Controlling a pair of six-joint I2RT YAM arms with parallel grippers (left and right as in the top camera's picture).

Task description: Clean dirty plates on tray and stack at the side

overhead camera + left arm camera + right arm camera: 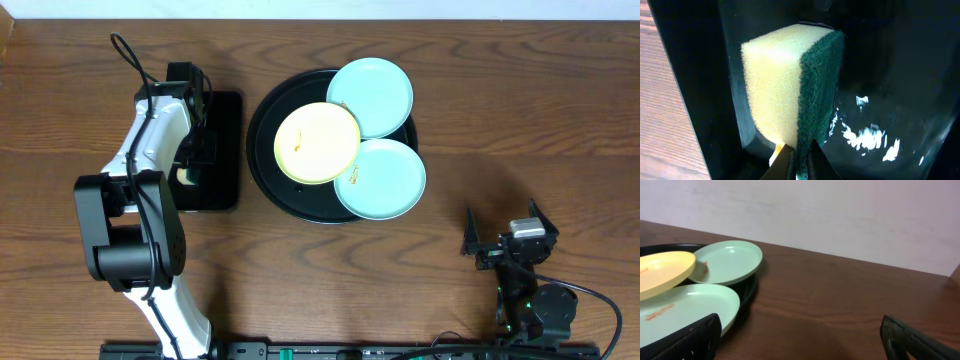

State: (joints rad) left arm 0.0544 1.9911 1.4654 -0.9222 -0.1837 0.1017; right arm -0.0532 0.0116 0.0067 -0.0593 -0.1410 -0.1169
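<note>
Three small round plates lie overlapping on the large round glossy black tray (262, 120) at the middle of the dark wooden table (450, 300). The pale yellow plate (317, 143) rests on the edges of the two others. The far pale mint plate (370, 96) and the near pale mint plate (380, 178) both overhang the tray's raised rim on the right. Small orange smudges show on the yellow plate and on the near mint plate, and the right wrist view shows another on the far mint plate. Just left of the round tray stands a smaller rectangular black tray (228, 150), largely covered from overhead by the white and black left arm (150, 150). From overhead the left gripper can be partly made out just right of the arm. In the left wrist view the left gripper (799, 162) is cut off at the lower edge, with only its fingertips visible. They are drawn narrow and pinch the dark green scouring layer of a yellow foam sponge block (775, 90), which stands on edge on the tray's black floor. Glare on the glossy surface hides the tray floor beside it. The right gripper (799, 325) sits well apart from the plates at the near right of the table. Its fingers are spread wide and hold nothing.
</note>
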